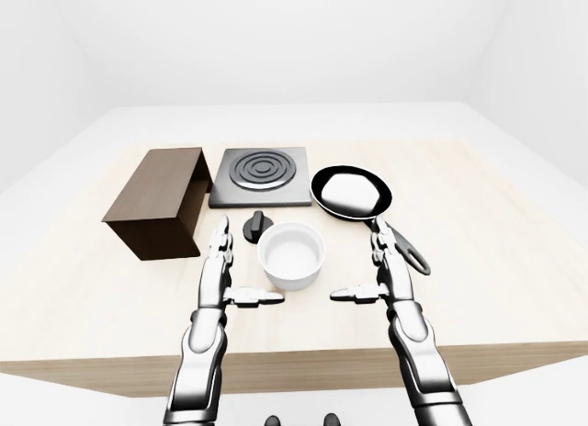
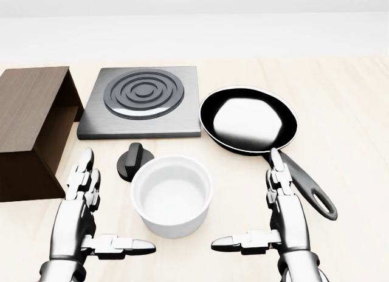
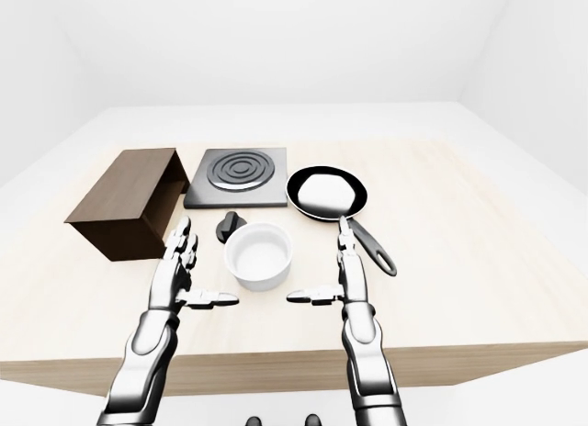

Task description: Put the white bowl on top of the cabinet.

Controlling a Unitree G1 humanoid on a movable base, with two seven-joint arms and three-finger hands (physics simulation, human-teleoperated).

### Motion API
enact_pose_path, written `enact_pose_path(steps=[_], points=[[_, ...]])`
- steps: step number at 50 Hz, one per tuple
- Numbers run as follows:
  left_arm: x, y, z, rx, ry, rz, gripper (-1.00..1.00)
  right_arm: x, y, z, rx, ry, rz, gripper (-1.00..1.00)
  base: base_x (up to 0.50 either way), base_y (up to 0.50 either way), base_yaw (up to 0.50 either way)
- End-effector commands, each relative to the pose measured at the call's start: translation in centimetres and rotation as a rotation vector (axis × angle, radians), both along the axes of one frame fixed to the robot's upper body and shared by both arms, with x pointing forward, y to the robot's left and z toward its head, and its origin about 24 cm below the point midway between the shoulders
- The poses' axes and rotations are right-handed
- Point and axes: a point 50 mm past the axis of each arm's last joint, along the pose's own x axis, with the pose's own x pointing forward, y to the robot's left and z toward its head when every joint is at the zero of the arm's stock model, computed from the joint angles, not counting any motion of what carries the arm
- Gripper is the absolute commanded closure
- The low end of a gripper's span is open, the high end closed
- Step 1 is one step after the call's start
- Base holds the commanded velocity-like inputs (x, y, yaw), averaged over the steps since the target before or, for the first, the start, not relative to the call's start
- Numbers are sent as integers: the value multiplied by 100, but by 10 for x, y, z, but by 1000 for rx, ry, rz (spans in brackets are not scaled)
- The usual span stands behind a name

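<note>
The white bowl (image 2: 172, 195) stands upright and empty on the light wooden table (image 2: 352, 142), at the head view's lower middle. A dark brown cabinet (image 2: 27, 127), open on its right side, lies at the left edge. My left hand (image 2: 100, 215) is open to the left of the bowl, thumb pointing toward it, not touching. My right hand (image 2: 261, 212) is open to the right of the bowl, thumb pointing inward, also apart from it.
A black stove plate (image 2: 141, 99) with rings sits above the bowl, its black knob (image 2: 132, 160) between plate and bowl. A black frying pan (image 2: 249, 124) lies at the upper right; its handle (image 2: 307, 188) runs down beside my right hand. Table edge (image 1: 294, 366) is near me.
</note>
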Motion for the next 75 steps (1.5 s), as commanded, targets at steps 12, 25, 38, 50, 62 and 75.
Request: enact_pose_path(steps=[12,25,38,50,62,75], points=[[-16,-21,43,305,-166,89,-100,2,-10,8,18,-9,-33,-100,0,0,0],[-18,-46,66,582,-352,204,-100,0,-16,16,31,-21,-42,-100,0,0,0],[-3,-74,40,843,-335,135,-100,-1,-18,19,35,-22,-42,-100,0,0,0],[-5,-90,46,998,-396,92,-100,-1,-24,26,52,-45,-54,-100,0,0,0],[1,-99,36,1107,-374,33,-100,-3,-26,32,61,-72,-54,-100,0,0,0],[1,-105,30,1201,-348,-32,-100,-4,-27,35,67,-86,-51,-100,0,0,0]])
